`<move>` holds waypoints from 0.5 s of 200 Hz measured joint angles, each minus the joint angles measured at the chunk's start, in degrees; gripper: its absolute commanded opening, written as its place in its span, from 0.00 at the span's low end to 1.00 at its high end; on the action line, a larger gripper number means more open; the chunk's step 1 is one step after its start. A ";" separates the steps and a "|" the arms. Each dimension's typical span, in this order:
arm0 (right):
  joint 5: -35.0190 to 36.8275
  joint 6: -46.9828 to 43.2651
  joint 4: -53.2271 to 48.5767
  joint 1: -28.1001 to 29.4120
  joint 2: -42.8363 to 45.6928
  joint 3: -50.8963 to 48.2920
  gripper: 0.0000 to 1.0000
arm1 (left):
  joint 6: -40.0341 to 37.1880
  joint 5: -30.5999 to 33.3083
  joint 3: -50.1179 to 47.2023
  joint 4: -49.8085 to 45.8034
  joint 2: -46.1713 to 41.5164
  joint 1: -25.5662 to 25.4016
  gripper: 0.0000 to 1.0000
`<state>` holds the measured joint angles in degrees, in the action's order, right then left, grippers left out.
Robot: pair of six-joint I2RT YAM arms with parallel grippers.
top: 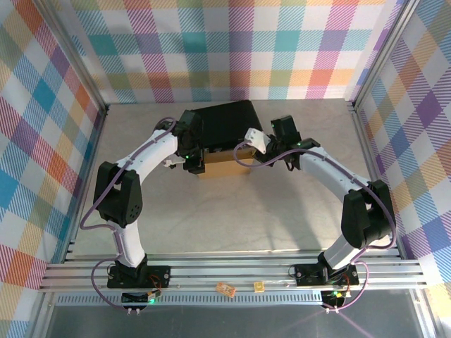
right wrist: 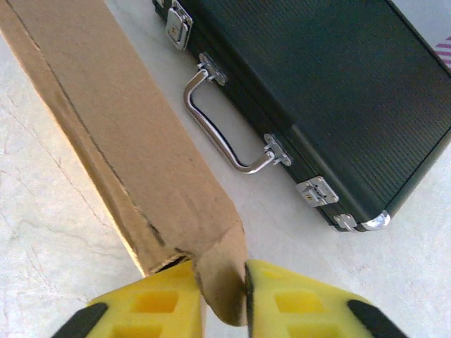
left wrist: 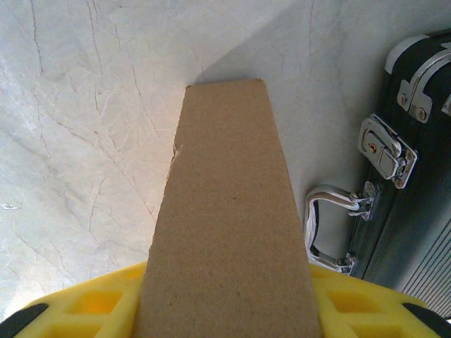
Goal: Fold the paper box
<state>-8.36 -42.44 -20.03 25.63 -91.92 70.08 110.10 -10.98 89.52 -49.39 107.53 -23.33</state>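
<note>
The paper box (top: 225, 167) is brown corrugated cardboard and lies on the table just in front of a black case. My left gripper (top: 192, 159) is at its left end. In the left wrist view a cardboard panel (left wrist: 225, 197) fills the gap between the yellow fingers (left wrist: 91, 303) of the left gripper (left wrist: 229, 289), which is still part open. My right gripper (top: 255, 146) is at the box's right end. In the right wrist view the right gripper (right wrist: 224, 285) pinches a small curled end flap (right wrist: 225, 274), and the long box side (right wrist: 120, 120) runs away to the upper left.
The black hard case (top: 224, 123) with metal latches and a handle (right wrist: 225, 130) stands right behind the box, a narrow strip of table (right wrist: 296, 232) between them. Checked walls and metal posts (top: 356, 105) close in the marble table (top: 282, 211). Small orange bits (top: 225, 289) lie on the front rail.
</note>
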 measured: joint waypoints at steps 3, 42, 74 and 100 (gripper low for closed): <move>-0.09 -0.04 -0.11 0.09 0.00 0.00 0.15 | 0.00 0.00 0.00 0.00 0.00 0.00 0.46; 0.04 1.09 -0.98 0.66 -0.02 0.46 0.00 | 0.00 0.07 0.00 -0.04 0.00 0.22 0.44; -0.09 3.10 -3.17 0.70 -0.17 1.66 0.00 | -0.17 0.00 0.00 -0.02 0.00 0.22 0.43; -0.70 5.44 -6.75 0.70 -1.01 4.39 0.00 | -0.22 -0.13 0.00 -0.02 0.00 0.22 0.42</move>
<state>-9.06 -36.99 -26.79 26.33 -92.92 74.48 109.89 -11.11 89.52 -49.41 107.53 -23.11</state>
